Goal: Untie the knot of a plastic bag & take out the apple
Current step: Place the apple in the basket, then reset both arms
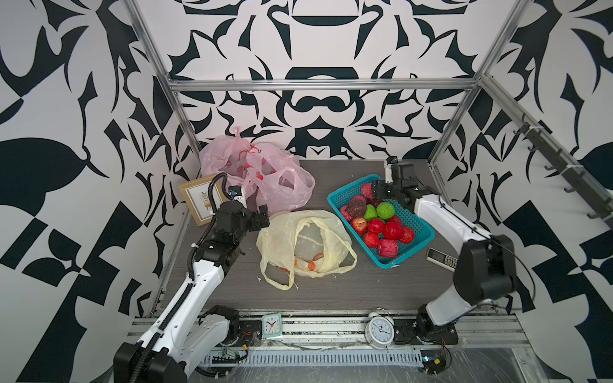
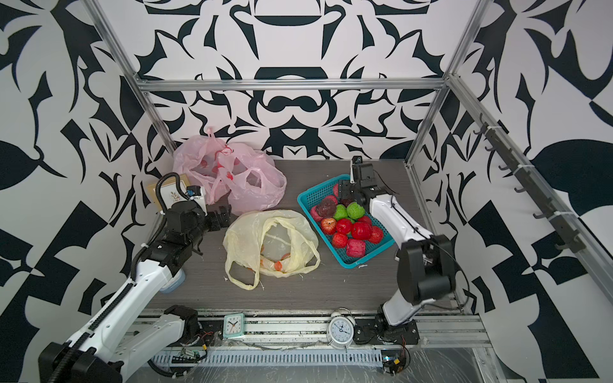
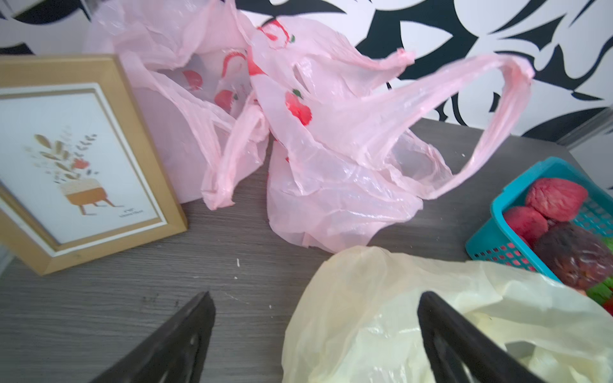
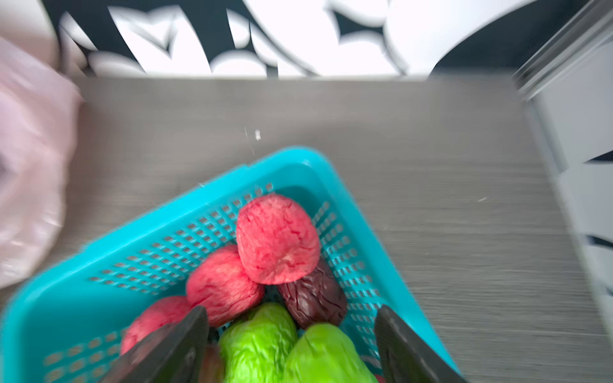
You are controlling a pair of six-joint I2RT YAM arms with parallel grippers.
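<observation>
Checker: grippers, and where's the apple?
Labeller: right gripper (image 4: 290, 315) spread, empty, low over basket (image 4: 292, 156); apples (image 1: 393, 230) piled inside; left gripper (image 3: 316, 295) spread wide beside yellow bag (image 1: 282, 238), which lies open
Checker: tip for this step?
Labeller: drop-off looks done; I'd lift straight up clear of the rim so jaws don't nudge apples; pink bag (image 1: 225, 156) at back may be knotted, can't tell

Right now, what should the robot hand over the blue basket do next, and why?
Probably lift the right gripper straight up, out of the basket. Its jaws stand open with nothing in them, the green fruit lies in the basket below them, and the yellow bag already lies open.
</observation>
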